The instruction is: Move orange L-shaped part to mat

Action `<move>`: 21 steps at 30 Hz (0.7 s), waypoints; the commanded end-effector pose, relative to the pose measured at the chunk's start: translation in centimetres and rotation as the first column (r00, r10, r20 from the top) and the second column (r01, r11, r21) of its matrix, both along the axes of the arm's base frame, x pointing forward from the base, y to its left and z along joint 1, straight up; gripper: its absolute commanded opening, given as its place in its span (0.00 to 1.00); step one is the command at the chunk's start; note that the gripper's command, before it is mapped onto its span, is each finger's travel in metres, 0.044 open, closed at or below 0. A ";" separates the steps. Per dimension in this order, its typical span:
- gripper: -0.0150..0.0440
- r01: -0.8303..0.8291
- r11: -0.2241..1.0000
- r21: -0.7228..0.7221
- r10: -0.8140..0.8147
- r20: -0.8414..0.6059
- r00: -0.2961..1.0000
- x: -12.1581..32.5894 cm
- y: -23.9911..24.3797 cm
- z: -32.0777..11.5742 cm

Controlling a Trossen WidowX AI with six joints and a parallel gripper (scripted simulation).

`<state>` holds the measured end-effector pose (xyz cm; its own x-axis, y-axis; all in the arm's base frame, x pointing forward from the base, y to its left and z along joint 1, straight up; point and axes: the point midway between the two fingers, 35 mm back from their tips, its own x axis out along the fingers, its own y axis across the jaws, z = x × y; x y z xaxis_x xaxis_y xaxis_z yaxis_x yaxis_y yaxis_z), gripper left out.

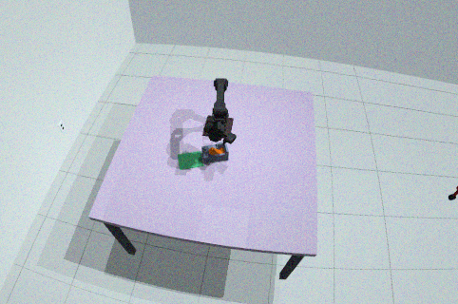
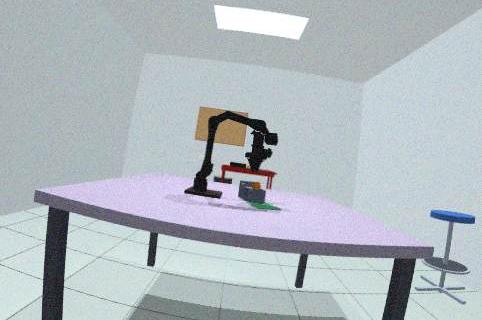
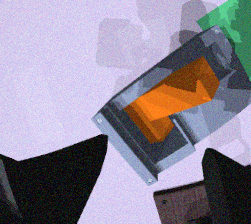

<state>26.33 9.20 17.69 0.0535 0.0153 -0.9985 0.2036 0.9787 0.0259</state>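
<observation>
A grey-walled room with a pale tiled floor [image 1: 380, 165] holds a lilac-topped table [image 1: 266, 203] on dark legs, lit by ceiling panels [image 2: 260, 21]; a blue stool [image 2: 451, 217] stands to one side, and a tan board [image 2: 222, 126] and a red bench [image 2: 248, 170] sit by the far wall. My black arm [image 2: 215, 144] rises from its base on the table and bends over the grey tray [image 3: 166, 122]. My pincer [image 3: 154, 160] hangs above and just short of the tray, parted, with nothing between its fingers. The orange L-shaped part [image 3: 173, 97] lies in the tray's pocket, tilted, one end raised above the rim in the exterior view. The green mat [image 1: 190, 160] lies flat, touching the tray's left side in the top view.
</observation>
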 end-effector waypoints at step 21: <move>0.73 0.718 0.696 0.017 -0.717 -0.033 0.696 2.5 -3.3 -3.1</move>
<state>28.84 5.88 15.24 0.0426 0.0080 -0.9991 0.8411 0.5393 0.0402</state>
